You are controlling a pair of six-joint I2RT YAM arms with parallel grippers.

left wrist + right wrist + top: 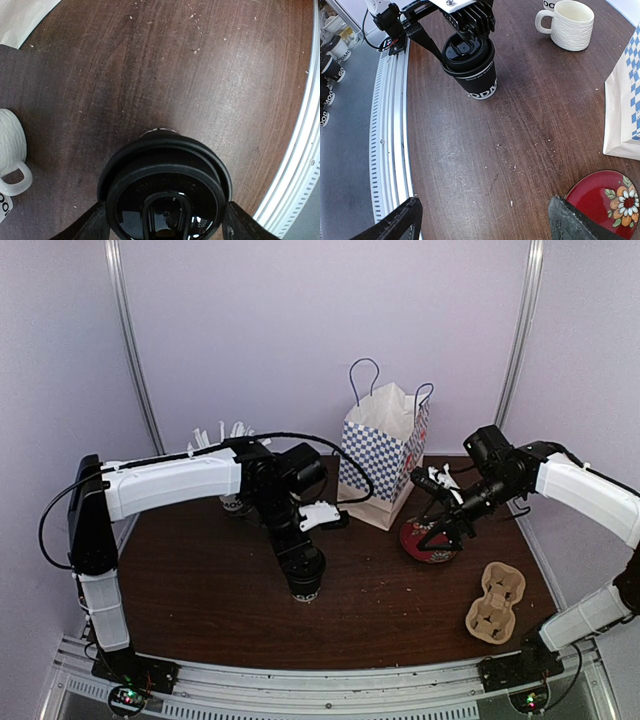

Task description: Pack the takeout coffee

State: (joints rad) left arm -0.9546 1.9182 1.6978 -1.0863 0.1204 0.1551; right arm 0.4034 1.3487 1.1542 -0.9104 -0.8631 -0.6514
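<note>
The takeout coffee (472,67) is a black paper cup with white lettering and a round black lid (165,187). It stands near the table's front middle. My left gripper (303,583) reaches down over it, with a finger (92,226) pressed on each side of the lid, shut on the cup. In the right wrist view the left gripper (467,22) sits on top of the cup. My right gripper (482,225) is open and empty, hovering beside the red plate (428,540).
A blue-checked paper bag (385,455) stands open at the back middle. A cream mug (570,25) sits to its left. A cup with white straws (222,435) stands at the back left. A cardboard cup carrier (495,602) lies at the front right.
</note>
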